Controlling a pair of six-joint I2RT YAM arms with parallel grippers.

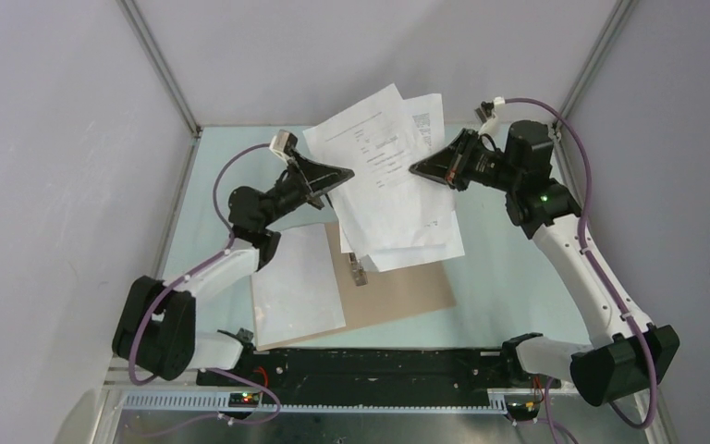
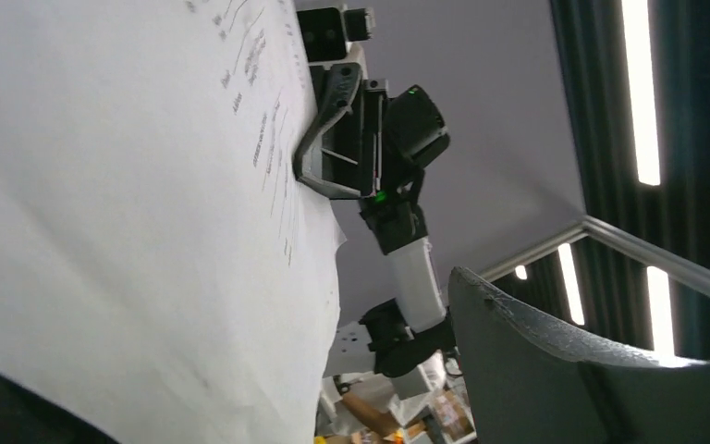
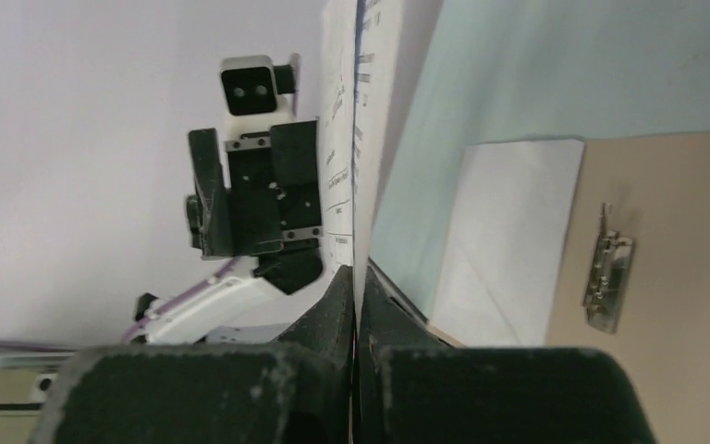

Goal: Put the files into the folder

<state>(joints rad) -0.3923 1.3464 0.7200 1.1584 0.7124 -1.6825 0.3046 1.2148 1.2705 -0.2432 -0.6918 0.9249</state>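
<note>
Step in hand: the files [image 1: 384, 180] are held up over the folder [image 1: 416, 294], not yet laid in; by my judgement this is the carry-and-lower stage.
Files: a fanned bundle of white printed sheets, tilted up off the table [image 1: 508, 277], with the lower edge over the folder's right leaf and close to the spine clip [image 1: 359, 269]. Whether that edge touches the card I cannot tell.
Folder: lies open and flat on the table, tan card, with one loose white sheet [image 1: 298, 282] already resting on its left leaf.
Right gripper [image 1: 416, 169]: jaws pinched tight on the right edge of the bundle; its wrist view shows the paper edge-on between the closed fingers.
Left gripper [image 1: 344, 174]: at the bundle's left edge, jaws standing wide with the paper between them, not clamped on it.
Weight: as it looks, the right arm alone carries the sheets.
Next move calls for: bringing the bundle down flat onto the right leaf, square to the card and clear of the clip, with the left jaws either closing to steady the far edge or drawing away.
Risk: the thin sheets are already splayed and could slide apart or sag when tilted flat.
</note>
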